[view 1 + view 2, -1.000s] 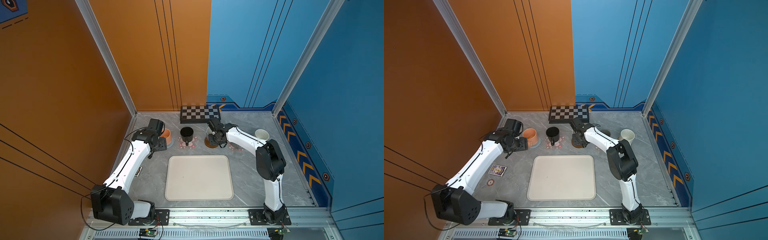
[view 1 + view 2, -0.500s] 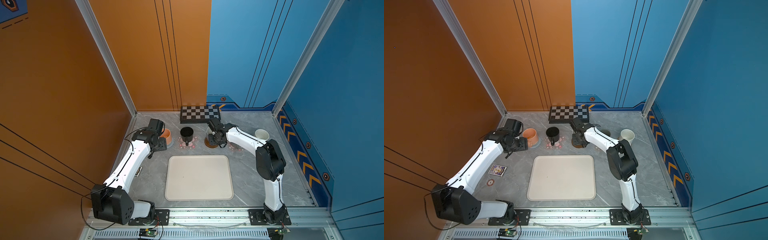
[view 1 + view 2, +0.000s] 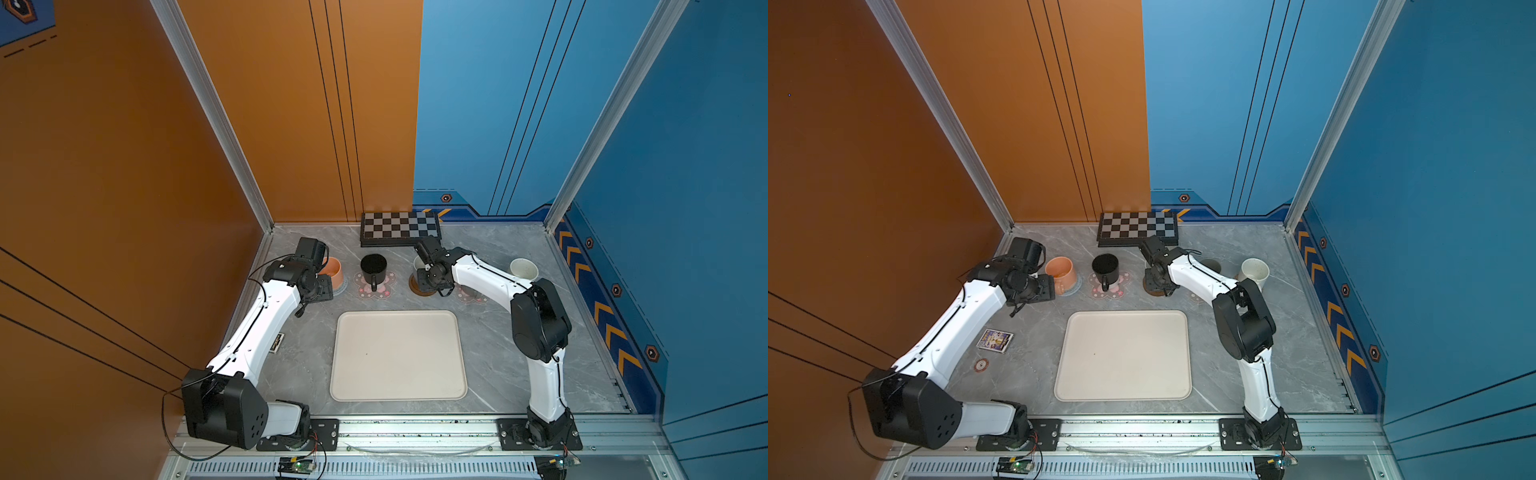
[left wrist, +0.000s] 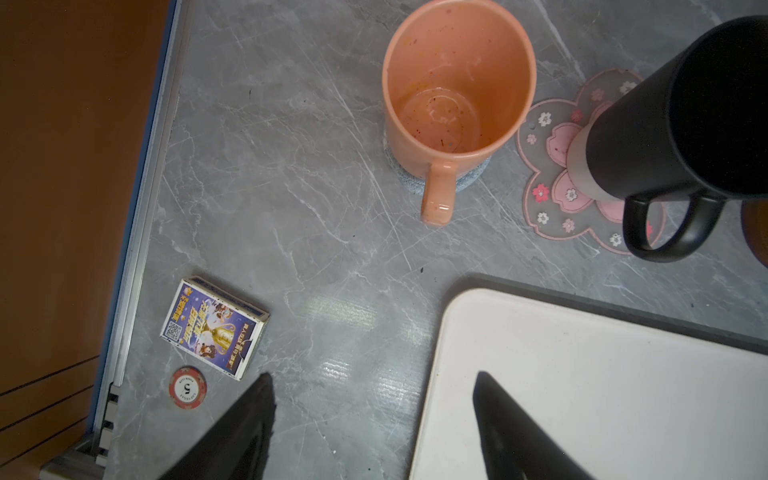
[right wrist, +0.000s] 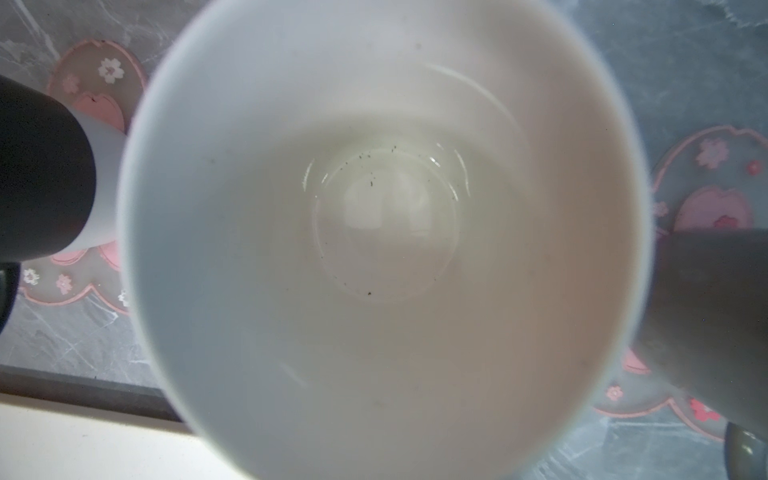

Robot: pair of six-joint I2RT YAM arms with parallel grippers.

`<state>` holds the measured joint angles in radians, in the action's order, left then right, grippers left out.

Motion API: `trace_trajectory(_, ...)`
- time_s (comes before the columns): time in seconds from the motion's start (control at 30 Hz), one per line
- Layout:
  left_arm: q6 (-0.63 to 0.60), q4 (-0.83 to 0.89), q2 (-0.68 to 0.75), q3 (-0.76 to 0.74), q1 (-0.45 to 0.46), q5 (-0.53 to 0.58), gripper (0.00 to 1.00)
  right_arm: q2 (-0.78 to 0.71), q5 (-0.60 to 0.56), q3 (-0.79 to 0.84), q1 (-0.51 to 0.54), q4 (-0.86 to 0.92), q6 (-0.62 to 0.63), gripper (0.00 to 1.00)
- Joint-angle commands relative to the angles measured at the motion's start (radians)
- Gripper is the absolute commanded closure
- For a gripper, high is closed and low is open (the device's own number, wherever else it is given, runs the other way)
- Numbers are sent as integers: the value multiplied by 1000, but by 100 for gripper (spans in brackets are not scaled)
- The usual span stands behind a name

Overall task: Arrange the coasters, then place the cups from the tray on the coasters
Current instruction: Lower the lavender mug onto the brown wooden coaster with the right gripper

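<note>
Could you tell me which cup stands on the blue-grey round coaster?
The orange cup; its neighbour, the black cup, stands on a pink flower coaster.

This is looking like a robotics lab's test cell, not a home. A left arm [image 3: 266,328] and a right arm [image 3: 540,324], 2 white-and-black units, are standing bolted to an aluminium rail [image 3: 415,428] at 6 o'clock of a grey marble-look tabletop [image 3: 519,374]. Orange panels [image 3: 291,104] and blue panels [image 3: 478,104] between aluminium posts [image 3: 212,112] are closing it in. Chevron decals [image 3: 600,309] are running along 3 o'clock. A bare circuit board [image 3: 297,464] with loose cables is sitting below the rail.
</note>
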<state>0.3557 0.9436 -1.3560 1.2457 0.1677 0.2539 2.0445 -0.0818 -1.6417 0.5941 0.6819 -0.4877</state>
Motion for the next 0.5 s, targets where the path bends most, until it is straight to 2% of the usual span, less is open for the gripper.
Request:
trace_trajectory(0.0,-19,15,-5,-5,-11,-10,24,-3,-2,12,-5,-5,-24,100)
trace_trajectory(0.47,-23,14,-12,-3,-11,-17,24,0,2,11,5,-9,-15,100)
